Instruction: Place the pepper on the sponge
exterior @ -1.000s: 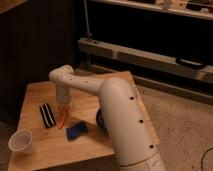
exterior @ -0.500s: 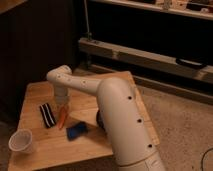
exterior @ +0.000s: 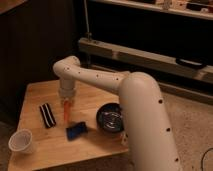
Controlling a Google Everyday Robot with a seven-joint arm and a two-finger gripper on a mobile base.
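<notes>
The pepper (exterior: 67, 111) is a slim orange piece that hangs upright, point down, from my gripper (exterior: 66, 101), which is shut on its top end. It hovers over the wooden table (exterior: 95, 95), just above and to the left of the blue sponge (exterior: 76, 131). The sponge lies flat near the table's front. My white arm (exterior: 100, 80) bends over the table from the right, and its bulk hides the table's right front corner.
A black-and-white striped flat bar (exterior: 47, 115) lies left of the pepper. At the front left corner stands a white cup (exterior: 20, 141). Right of the sponge sits a black bowl (exterior: 111, 120). A dark shelf unit (exterior: 150, 55) stands behind the table.
The gripper with the pepper has risen slightly and shifted a little right, toward the sponge. The sponge, bar, cup and bowl have not moved.
</notes>
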